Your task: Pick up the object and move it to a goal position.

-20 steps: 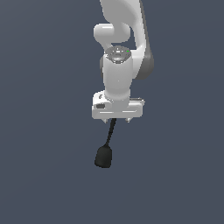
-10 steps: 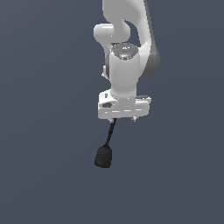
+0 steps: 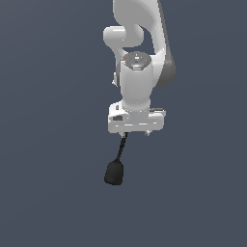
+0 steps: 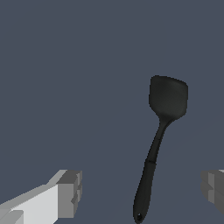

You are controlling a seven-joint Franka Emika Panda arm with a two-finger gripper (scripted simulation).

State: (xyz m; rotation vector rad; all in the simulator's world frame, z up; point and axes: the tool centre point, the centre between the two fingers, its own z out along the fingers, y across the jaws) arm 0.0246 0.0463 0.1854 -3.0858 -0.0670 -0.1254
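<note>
The object (image 4: 155, 148), a black spatula-shaped thing, lies on the desk (image 3: 48, 144) under the gripper (image 3: 135, 131), its stem set between the fingers (image 4: 65, 192), which are spread wide apart and not touching it. If the fingers are closed off-centre on the thin stem, the object could be pivoted or slipped out.

The object (image 4: 162, 131) presents a matte black, plastic-like surface, smooth across head and stem. The gripper (image 4: 140, 192) has a smooth white housing with flat, matte grey fingertip pads (image 4: 72, 192).
</note>
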